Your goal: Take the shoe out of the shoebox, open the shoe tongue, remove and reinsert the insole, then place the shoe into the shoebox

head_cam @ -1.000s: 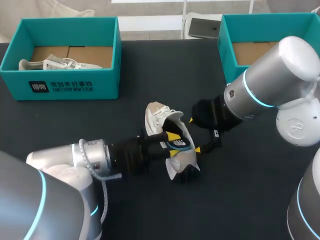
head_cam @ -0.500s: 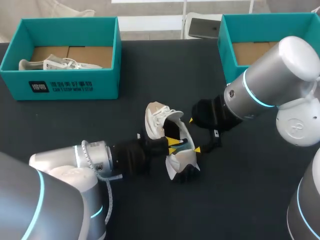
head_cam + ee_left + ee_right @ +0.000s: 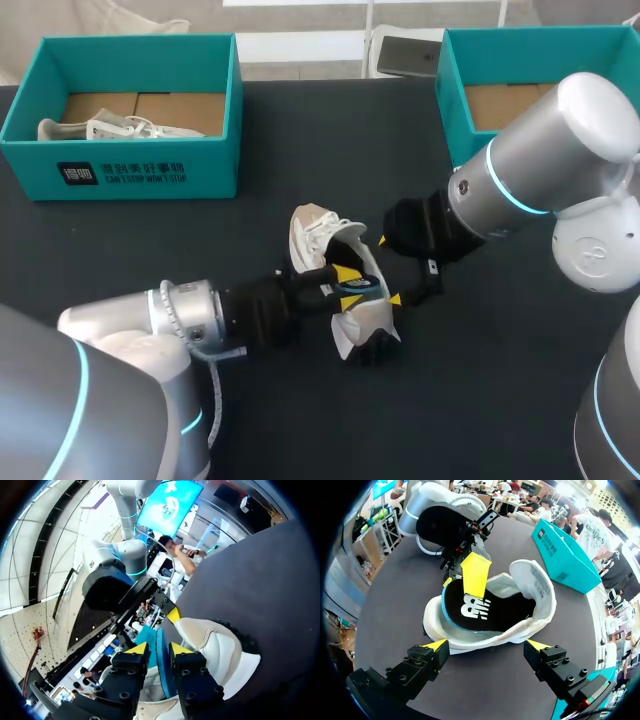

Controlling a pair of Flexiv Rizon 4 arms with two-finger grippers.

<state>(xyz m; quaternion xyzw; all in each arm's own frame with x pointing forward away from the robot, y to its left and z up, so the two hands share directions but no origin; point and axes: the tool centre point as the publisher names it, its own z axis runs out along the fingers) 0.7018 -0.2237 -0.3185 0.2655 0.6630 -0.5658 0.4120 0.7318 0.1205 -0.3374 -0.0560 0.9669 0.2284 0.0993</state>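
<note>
Drawn back slightly from the shoe (image 3: 358, 322), left gripper (image 3: 159, 650) pinches the insole (image 3: 480, 607) edge-on, its length running along the shoe; the shoe lies on the table (image 3: 500, 400), right gripper (image 3: 486, 644) spread open just beyond

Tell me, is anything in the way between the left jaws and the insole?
No, nothing visible is. The left gripper has its jaws shut on the insole's blue edge, from both sides, at the shoe's opening.
</note>
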